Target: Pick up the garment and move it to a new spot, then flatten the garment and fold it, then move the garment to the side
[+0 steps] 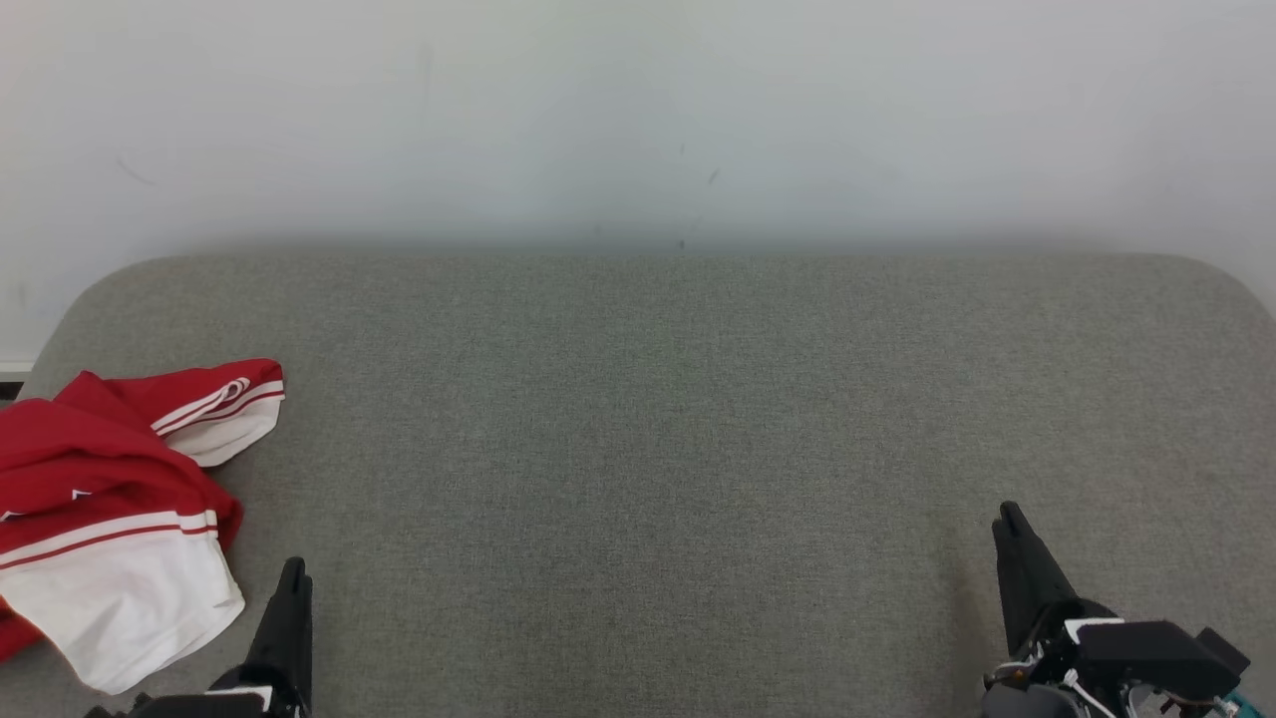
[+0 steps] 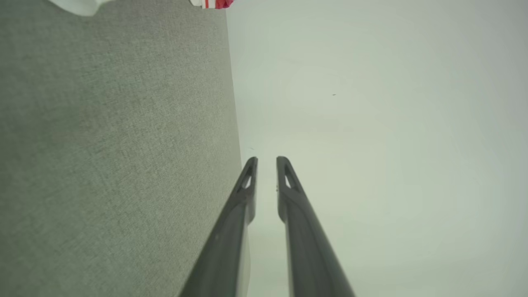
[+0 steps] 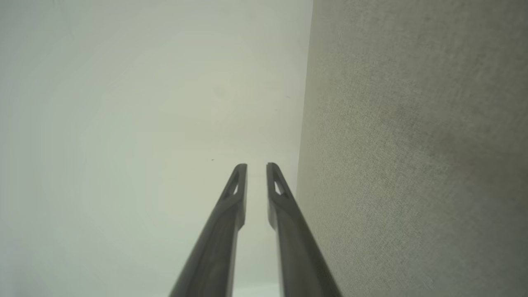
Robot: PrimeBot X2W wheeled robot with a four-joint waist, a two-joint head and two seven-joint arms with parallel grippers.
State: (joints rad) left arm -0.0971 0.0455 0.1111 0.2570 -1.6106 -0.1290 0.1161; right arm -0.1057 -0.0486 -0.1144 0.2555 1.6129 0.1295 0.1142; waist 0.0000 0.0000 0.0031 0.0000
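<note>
Head view showed a crumpled red-and-white garment [image 1: 110,509] lying at the far left of a grey fabric-covered bench [image 1: 648,449], partly cut off by the left edge of the picture. It was red, with white panels and thin red-and-white stripes along its hems; one white panel lay nearest the robot and a striped hem pointed toward the middle of the bench. A pale wall [image 1: 638,120] rose behind the bench's far edge. The left tool [image 1: 293,570] stood at the lower left, just beside the garment's near white panel but apart from it, with its dark fingers pointing up the picture. The right tool [image 1: 1009,514] stood at the lower right, well apart from the garment. In the left wrist view the left tool [image 2: 267,159] had its two fingers slightly spread, with a narrow gap between the tips and nothing in it. The bench [image 2: 115,144] ran along the left of that view, and two scraps of the garment [image 2: 214,3] showed at the top edge. In the right wrist view the right tool [image 3: 256,165] stood the same way, narrowly spread and pinching nothing, with the bench [image 3: 412,144] on the right and the wall [image 3: 123,123] on the left.
</note>
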